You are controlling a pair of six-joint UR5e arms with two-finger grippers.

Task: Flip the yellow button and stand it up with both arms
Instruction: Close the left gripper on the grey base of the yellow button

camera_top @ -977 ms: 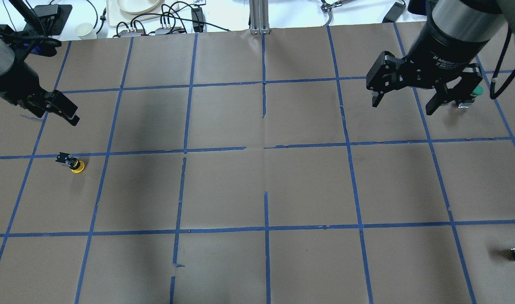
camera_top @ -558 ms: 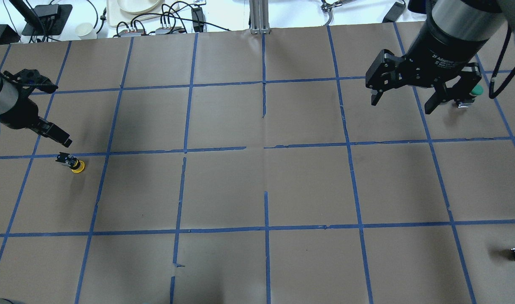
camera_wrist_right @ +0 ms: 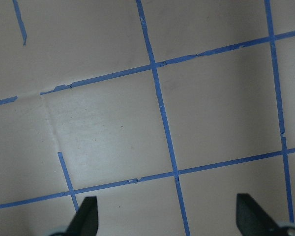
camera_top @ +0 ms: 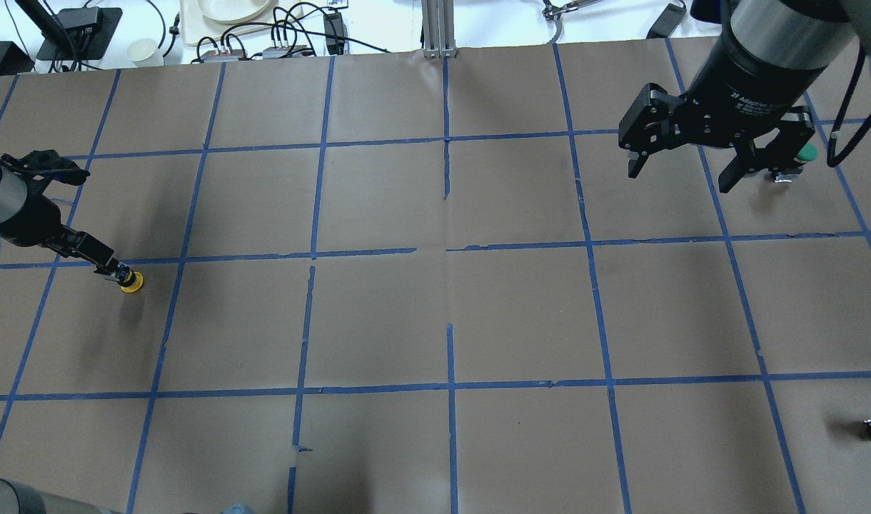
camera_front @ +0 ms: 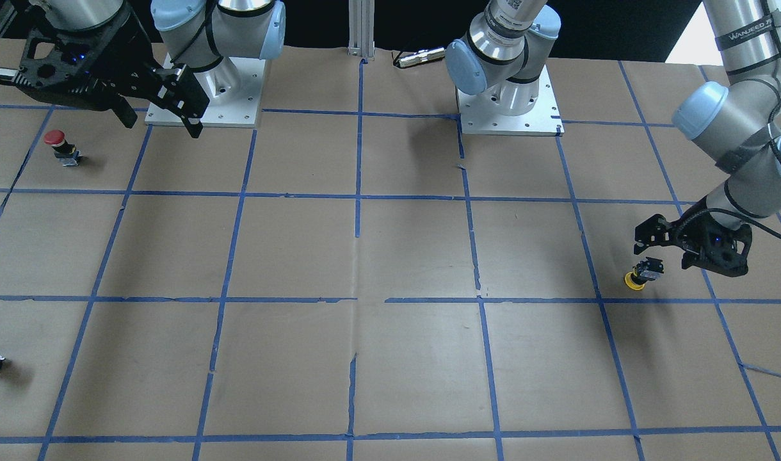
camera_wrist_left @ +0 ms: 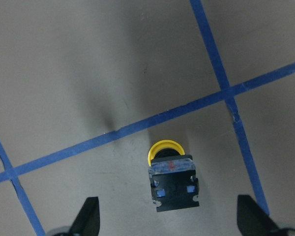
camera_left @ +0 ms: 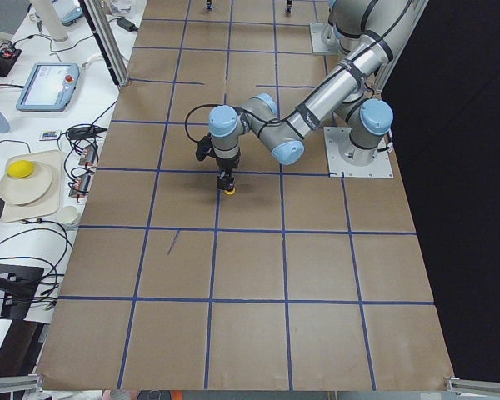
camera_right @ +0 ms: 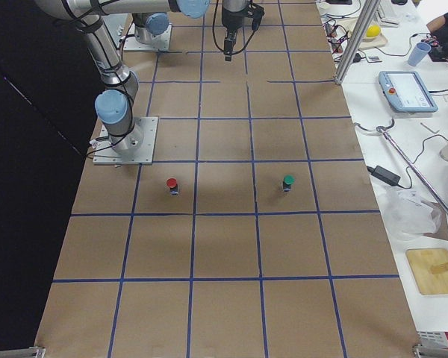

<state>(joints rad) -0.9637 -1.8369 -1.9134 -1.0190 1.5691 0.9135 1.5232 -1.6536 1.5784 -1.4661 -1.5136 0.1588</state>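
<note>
Jaws spread wide on both: left gripper (camera_wrist_left: 169,221) is above the yellow button (camera_wrist_left: 172,182) near the table's left edge, right gripper (camera_top: 680,178) hovers by the far right corner. An off-centre squeeze could skid it away!

Brown paper covers the whole table (camera_top: 521,314), ruled into squares by blue tape (camera_top: 450,386) that is torn in places. Soft shadows pool across it. An aluminium post (camera_top: 439,25) stands at the far edge, and beyond it a white bench (camera_top: 492,21) carries cables (camera_top: 278,28), a paper cup (camera_top: 144,51) and a plate (camera_top: 228,8).
</note>
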